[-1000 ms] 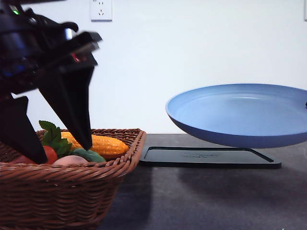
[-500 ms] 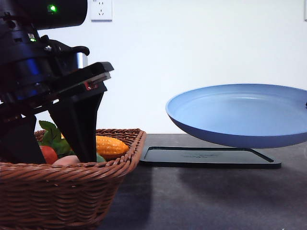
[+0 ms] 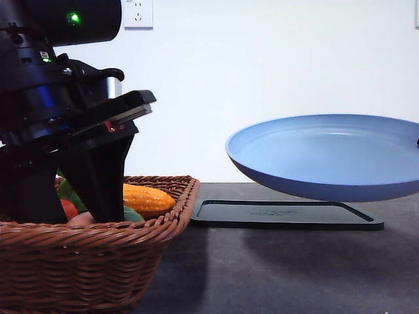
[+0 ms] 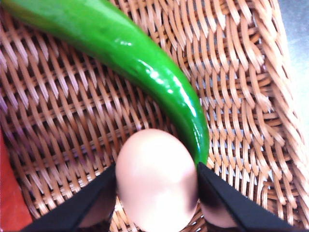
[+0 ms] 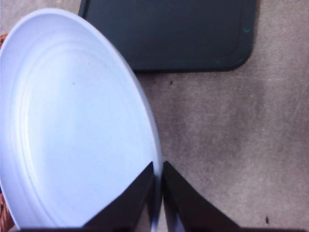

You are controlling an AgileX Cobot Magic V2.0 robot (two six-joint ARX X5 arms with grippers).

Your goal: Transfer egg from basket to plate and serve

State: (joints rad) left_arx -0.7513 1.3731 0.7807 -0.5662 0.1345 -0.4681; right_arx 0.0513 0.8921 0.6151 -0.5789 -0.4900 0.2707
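The left end effector reaches into the wicker basket, its fingers flanking and touching the egg on the weave, a green pepper just beside; the right end effector pinches the blue plate's rim, held above the black tray.

My views are evenly bright; soft shadows lie on the table under the plate. The egg between my fingers looks overexposed and slightly blurred.

A plain white wall stands behind the dark grey table. A white power socket sits high on the wall.
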